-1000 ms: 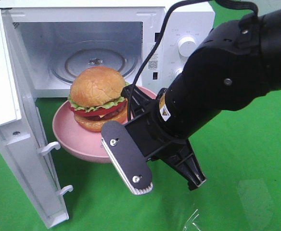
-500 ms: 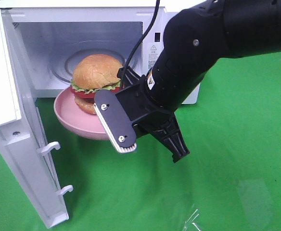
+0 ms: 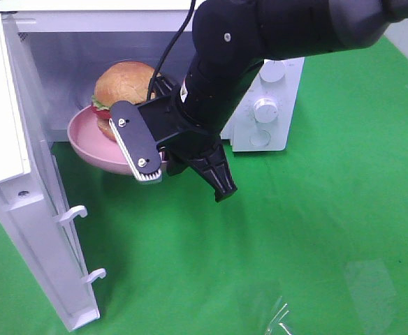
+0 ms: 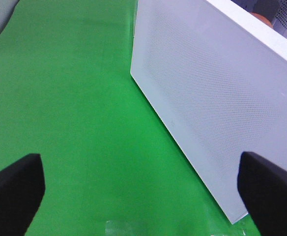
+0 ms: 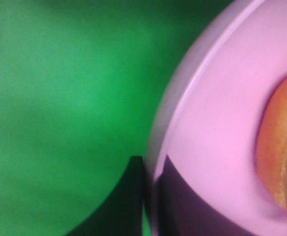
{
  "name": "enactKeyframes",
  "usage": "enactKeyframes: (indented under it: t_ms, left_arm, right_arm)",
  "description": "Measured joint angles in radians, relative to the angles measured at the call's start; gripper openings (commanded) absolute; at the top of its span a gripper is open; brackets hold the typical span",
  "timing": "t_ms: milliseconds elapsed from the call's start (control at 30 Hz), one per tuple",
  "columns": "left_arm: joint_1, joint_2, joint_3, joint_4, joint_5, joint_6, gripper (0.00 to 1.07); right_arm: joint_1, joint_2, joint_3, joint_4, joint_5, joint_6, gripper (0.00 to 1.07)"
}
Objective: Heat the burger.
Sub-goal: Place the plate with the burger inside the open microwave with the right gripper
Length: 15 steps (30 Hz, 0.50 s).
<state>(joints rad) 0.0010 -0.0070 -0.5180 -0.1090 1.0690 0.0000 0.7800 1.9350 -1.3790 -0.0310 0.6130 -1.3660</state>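
Observation:
The burger (image 3: 122,84), golden bun over lettuce and tomato, rides on a round pink plate (image 3: 85,136) in the mouth of the open white microwave (image 3: 274,84). Plate and burger are partly inside the cavity. My right gripper (image 5: 151,196) is shut on the plate's near rim (image 5: 202,147), one dark finger outside it and one inside, with the burger's bun (image 5: 281,147) close by. The black right arm (image 3: 260,42) reaches in from the upper right and hides the plate's right side. My left gripper (image 4: 143,196) stands wide open and empty beside the outer face of the microwave door (image 4: 212,98).
The microwave door (image 3: 8,139) hangs open at the left, its latch hooks (image 3: 71,213) pointing right. The control knobs (image 3: 263,110) sit right of the arm. Green cloth (image 3: 316,230) covers the table, with a scrap of clear plastic (image 3: 281,321) near the front edge.
My right arm has carried the plate and burger back and leftward, from in front of the microwave into its opening. The grip has held. The left gripper stays open.

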Motion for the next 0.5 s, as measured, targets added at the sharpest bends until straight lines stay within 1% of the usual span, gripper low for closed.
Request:
enactKeyframes:
  t_ms: [100,133,167,200,233,267,367,433,500]
  left_arm:
    - [0.000,0.000,0.000,0.000,0.000,0.000,1.00]
    - [0.000,0.000,0.000,0.000,0.000,0.000,1.00]
    - [0.000,0.000,0.000,0.000,0.000,0.000,1.00]
    - [0.000,0.000,0.000,0.000,0.000,0.000,1.00]
    - [0.000,0.000,0.000,0.000,0.000,0.000,1.00]
    - [0.000,0.000,0.000,0.000,0.000,0.000,1.00]
    - [0.000,0.000,0.000,0.000,0.000,0.000,1.00]
    - [0.000,0.000,0.000,0.000,0.000,0.000,1.00]
    - [0.000,0.000,0.000,0.000,0.000,0.000,1.00]
  right_arm:
    - [-0.001,0.016,-0.019,-0.003,0.000,0.000,0.00]
    - [-0.001,0.036,-0.045,-0.001,0.000,0.000,0.00]
    - [-0.001,0.036,-0.045,-0.001,0.000,0.000,0.00]
    - [-0.001,0.058,-0.076,0.000,0.006,0.000,0.00]
    - [-0.001,0.058,-0.076,0.000,0.006,0.000,0.00]
    - [-0.001,0.079,-0.105,0.001,0.017,0.000,0.00]
    - [-0.001,0.095,-0.129,0.001,0.021,0.003,0.00]
    - [-0.001,0.129,-0.178,0.000,0.030,0.010,0.00]
    - [-0.001,0.139,-0.192,0.000,0.032,0.014,0.00]
